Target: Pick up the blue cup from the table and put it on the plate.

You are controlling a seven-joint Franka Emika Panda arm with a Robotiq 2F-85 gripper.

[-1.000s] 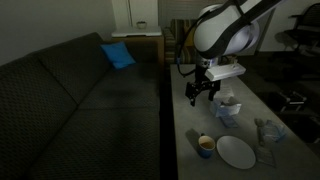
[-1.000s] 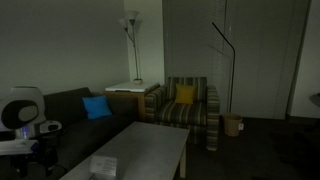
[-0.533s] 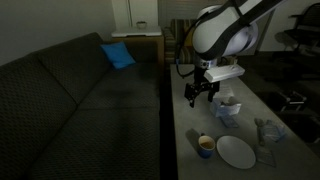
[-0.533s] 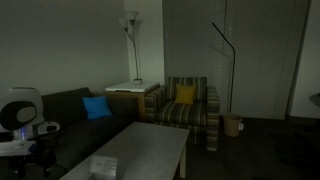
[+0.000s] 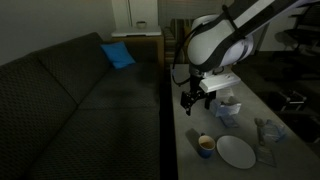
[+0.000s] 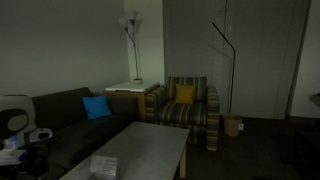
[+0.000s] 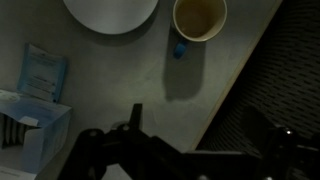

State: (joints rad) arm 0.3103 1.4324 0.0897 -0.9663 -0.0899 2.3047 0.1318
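Note:
The blue cup [image 5: 205, 146], tan inside, stands upright near the table's edge by the sofa, just beside the white plate [image 5: 236, 152]. In the wrist view the cup [image 7: 200, 17] is at the top with its small blue handle below it, and the plate [image 7: 110, 10] lies to its left. My gripper [image 5: 190, 97] hangs above the table, behind the cup and well apart from it. Its fingers look spread and empty in the wrist view [image 7: 210, 128].
A white tissue box [image 5: 228, 108] and a crumpled clear object [image 5: 268, 130] sit on the grey table [image 5: 190, 125]. A flat packet [image 7: 42, 72] lies by the box. A dark sofa [image 5: 80, 100] with a blue cushion [image 5: 117, 55] runs along the table's edge.
The arm has shifted a little toward the sofa side and lower; the gripper stays open. The cup and plate have not moved.

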